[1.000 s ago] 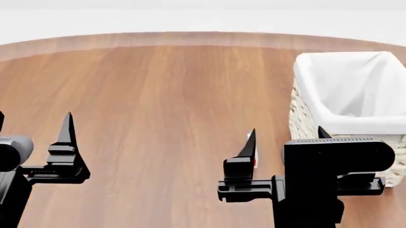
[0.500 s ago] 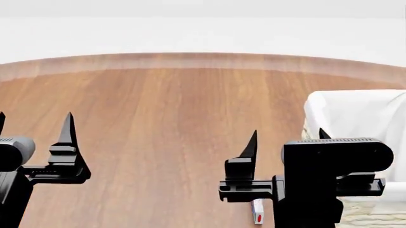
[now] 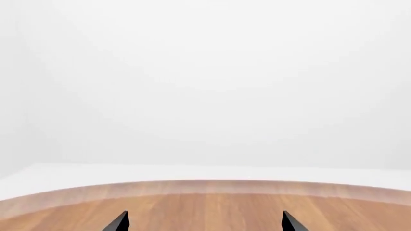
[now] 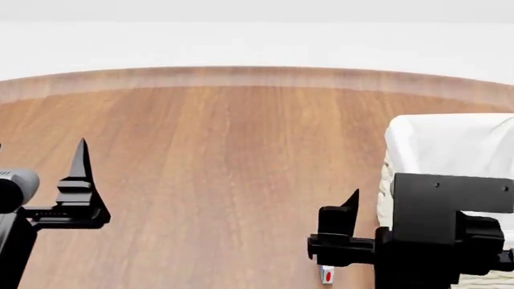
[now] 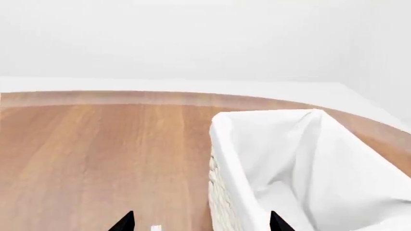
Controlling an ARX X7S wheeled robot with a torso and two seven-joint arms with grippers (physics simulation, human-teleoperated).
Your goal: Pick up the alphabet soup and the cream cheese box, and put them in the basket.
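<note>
Our right claw (image 4: 377,208) has gone lower and nearer the basket (image 4: 449,144), now above the cream cheese box (image 4: 327,276) on the surface (image 4: 216,150). Both it and the left claw (image 4: 36,174) are released and empty. We see no alphabet soup.

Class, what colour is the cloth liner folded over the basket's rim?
White; the basket liner shows best in the right wrist view.

A round-edged wooden table (image 4: 209,156) stands before plain white walls (image 3: 205,82).
</note>
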